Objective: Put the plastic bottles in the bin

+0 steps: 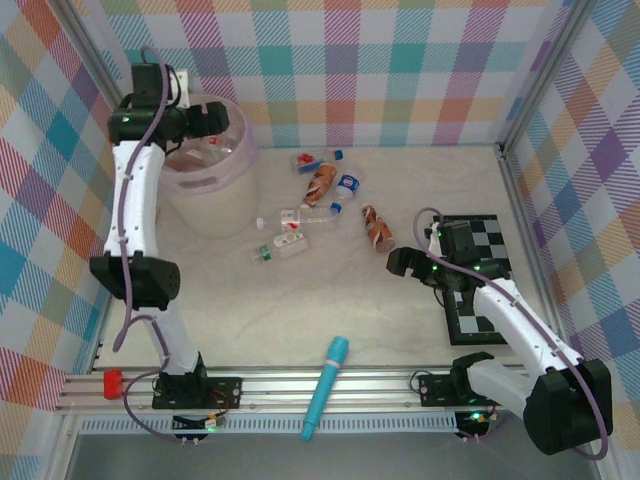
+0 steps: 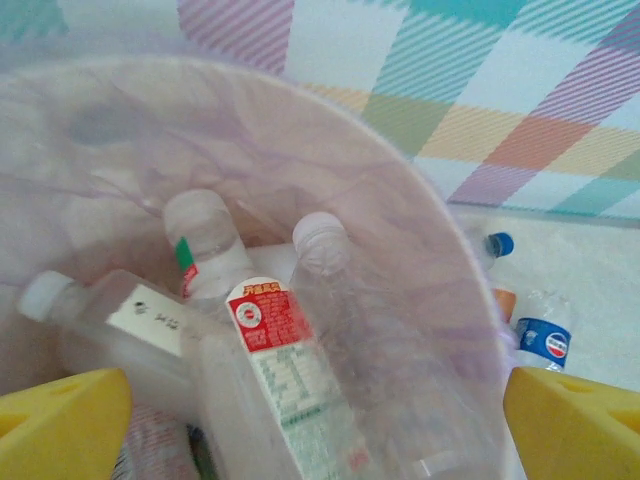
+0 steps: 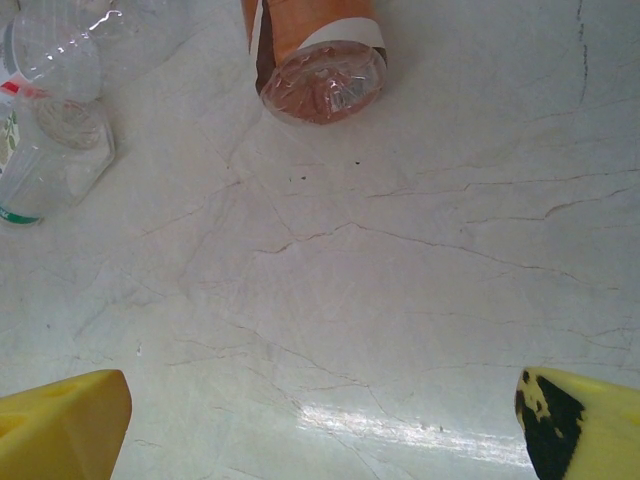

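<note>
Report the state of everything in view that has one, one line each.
bin: upright, several bottles inside.
left gripper: open, empty, above the bin.
brown bottle: on its side on the table, outside the bin.
right gripper: open, empty, over bare table near the brown bottle.
other loose bottles: lying on the table, outside the bin.
teal cylinder: lying across the near rail.

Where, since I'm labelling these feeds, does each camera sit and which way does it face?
Top external: above and behind both arms, looking down on the table; left claw over the bin, right claw near a brown bottle.
Left wrist: above the bin, looking into it; its yellow fingers.
Right wrist: over the table, facing the brown bottle's base; its yellow fingers.
Shared: top and left wrist both show the bin.
</note>
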You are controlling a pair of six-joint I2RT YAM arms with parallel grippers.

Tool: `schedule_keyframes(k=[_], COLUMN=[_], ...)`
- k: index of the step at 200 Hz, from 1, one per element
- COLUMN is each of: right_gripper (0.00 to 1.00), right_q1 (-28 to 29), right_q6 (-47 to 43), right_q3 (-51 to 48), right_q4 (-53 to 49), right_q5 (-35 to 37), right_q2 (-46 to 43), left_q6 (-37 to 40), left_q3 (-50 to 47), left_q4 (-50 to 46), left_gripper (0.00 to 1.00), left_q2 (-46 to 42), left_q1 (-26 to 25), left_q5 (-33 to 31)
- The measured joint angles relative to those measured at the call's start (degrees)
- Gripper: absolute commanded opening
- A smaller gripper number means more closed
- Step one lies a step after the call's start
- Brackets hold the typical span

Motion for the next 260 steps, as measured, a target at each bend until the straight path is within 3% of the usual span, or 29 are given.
schedule_keyframes(k=[35, 61, 92, 122, 211, 237, 260], right_gripper=[0.99, 0.98, 0.97, 0.96, 0.95, 0.9, 0.76], right_q1=[0.0, 0.0, 0.0, 0.0, 2.01, 2.34, 2.43], right_q6=[-0.46, -1.6, -3.43, -6.03, -11.41, -11.8, -12.59], right_q3=[1.31, 3.61, 6.64, 12.68, 28.33, 29.66, 30.01], right_q4=[0.04, 0.04, 0.44, 0.37, 2.03, 2.45, 2.69], right_q5=[0.0, 0.22, 1.44, 3.93, 6.62, 6.62, 6.51], right_q2=[2.58, 5.49, 9.73, 17.33, 40.28, 44.35, 46.64], left_q6=[1.03, 1.11, 0.59, -1.49, -13.49, -20.28, -26.21], left_q3=[-7.72, -15.32, -18.64, -28.17, -57.72, -68.76, -77.18], left_q4=[1.36, 3.06, 3.48, 6.62, 13.73, 19.91, 25.2], left_gripper=[0.95, 0.88, 0.83, 0.82, 0.81, 0.81, 0.81], left_q2=[-13.22, -21.05, -21.03, -21.92, -46.42, -49.07, -49.29], left_q1=[-0.26, -1.53, -3.48, -5.7, -20.04, -23.45, -26.86], left_q5=[-1.55, -1.86, -1.68, -1.66, -0.13, 3.39, 4.35])
